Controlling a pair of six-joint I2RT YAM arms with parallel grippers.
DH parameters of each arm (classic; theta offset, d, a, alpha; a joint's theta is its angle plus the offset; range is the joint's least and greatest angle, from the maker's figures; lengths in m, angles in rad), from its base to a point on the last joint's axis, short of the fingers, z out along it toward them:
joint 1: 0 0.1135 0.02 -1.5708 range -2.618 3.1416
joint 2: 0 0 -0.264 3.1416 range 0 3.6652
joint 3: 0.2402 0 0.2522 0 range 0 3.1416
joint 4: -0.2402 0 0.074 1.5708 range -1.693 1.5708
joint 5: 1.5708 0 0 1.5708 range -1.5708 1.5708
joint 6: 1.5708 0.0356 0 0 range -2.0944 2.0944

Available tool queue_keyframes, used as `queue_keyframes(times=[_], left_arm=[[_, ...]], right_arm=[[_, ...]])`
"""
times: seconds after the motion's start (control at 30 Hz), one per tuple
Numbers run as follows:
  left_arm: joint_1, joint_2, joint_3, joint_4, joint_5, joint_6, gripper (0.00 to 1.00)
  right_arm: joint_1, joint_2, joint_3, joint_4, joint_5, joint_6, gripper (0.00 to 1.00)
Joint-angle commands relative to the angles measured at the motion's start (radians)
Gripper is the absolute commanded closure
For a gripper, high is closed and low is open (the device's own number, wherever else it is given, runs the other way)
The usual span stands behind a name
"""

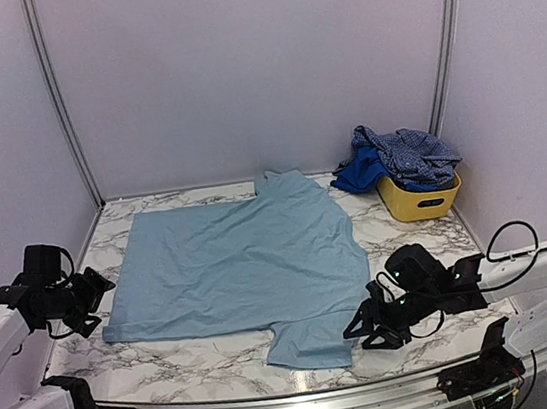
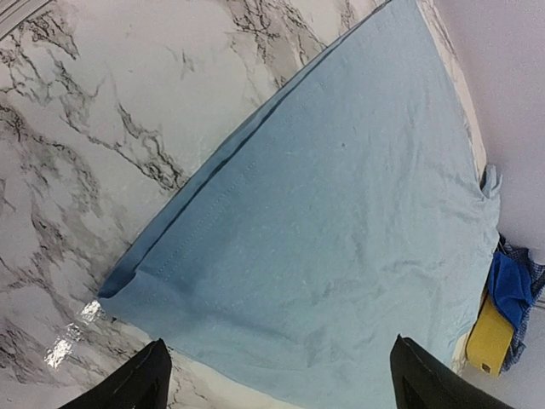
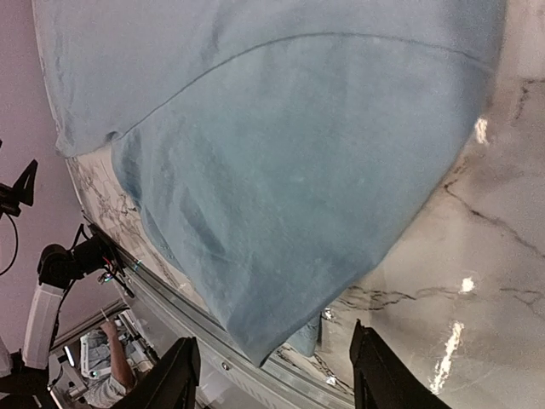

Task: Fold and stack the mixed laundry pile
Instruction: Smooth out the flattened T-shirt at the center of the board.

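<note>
Left gripper (image 2: 279,342) wide, right gripper (image 3: 274,334) apart, T-shirt (image 1: 240,259) flat on marble table (image 1: 203,360), white walls (image 1: 255,66)

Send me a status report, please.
Left tool open at hem, right tool open at sleeve. Pale sky-blue T-shirt flat, unfolded. Navy-check shirt, royal-blue piece piled on yellow plastic basket.

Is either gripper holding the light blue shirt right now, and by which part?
Neither. The left gripper is open over the T-shirt's edge; the right gripper is open at its sleeve, not pinching it.
</note>
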State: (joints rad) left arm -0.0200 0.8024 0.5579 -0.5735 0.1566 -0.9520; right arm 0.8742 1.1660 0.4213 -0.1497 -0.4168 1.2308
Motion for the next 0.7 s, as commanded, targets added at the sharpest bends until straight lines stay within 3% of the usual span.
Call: queue_keyframes(times=[0.0,0.3,0.47,0.67], left_arm=[[-0.003,0.021,0.023,-0.057,-0.063,-0.065,0.07],[-0.003,0.038,-0.027,-0.146,-0.107,-0.095,0.13],[0.001,0.076,-0.064,-0.227,-0.114,-0.122,0.23],[0.0,0.052,-0.082,-0.253,-0.151,-0.147,0.26]], right_arm=[[0.019,-0.001,-0.031,0.103,0.053,0.155,0.45],[0.031,0.087,-0.067,0.319,0.093,0.224,0.55],[0.049,0.133,-0.048,0.369,0.073,0.226,0.73],[0.062,0.059,-0.057,0.288,0.104,0.221,1.0]])
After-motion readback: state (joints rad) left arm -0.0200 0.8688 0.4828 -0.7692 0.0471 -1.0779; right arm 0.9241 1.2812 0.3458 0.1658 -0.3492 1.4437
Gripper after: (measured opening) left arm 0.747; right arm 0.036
